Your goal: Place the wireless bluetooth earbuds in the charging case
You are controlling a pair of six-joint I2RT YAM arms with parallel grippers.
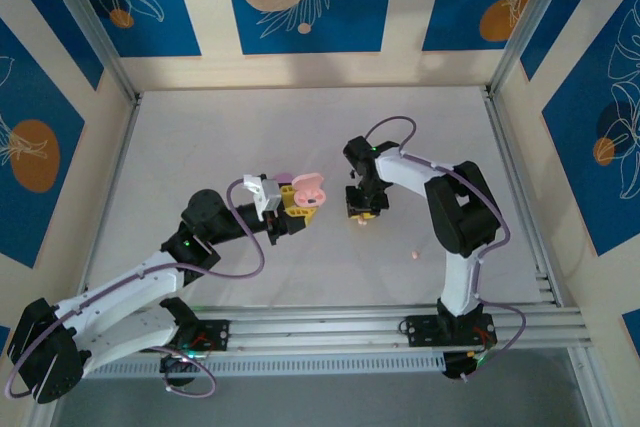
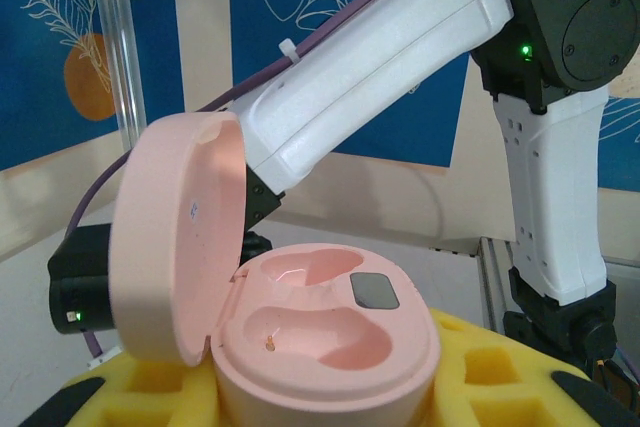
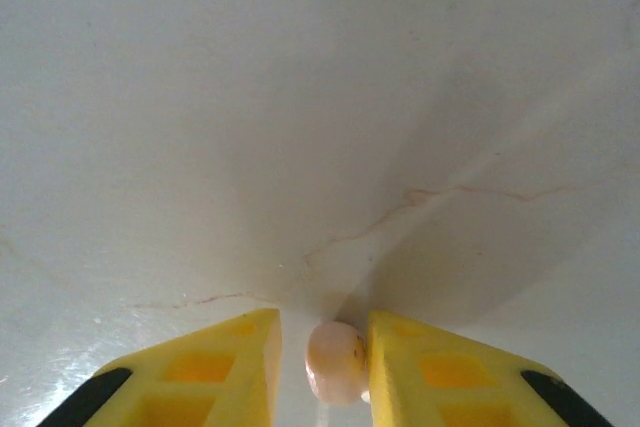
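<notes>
Left jaws clamp the open peach-pink pebble-shaped charging case [image 2: 330, 342]; right jaws, narrowly apart, flank a tiny peach-pink earbud [image 3: 335, 362], touching one.

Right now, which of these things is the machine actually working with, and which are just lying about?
In the job:
- open peach-pink pebble-shaped charging case, gripped by the left tool
- tiny peach-pink earbud between the fingers of the right tool

Lying about:
- pale purple rounded object behind the case
- small pink speck on the white table, too small to identify
</notes>
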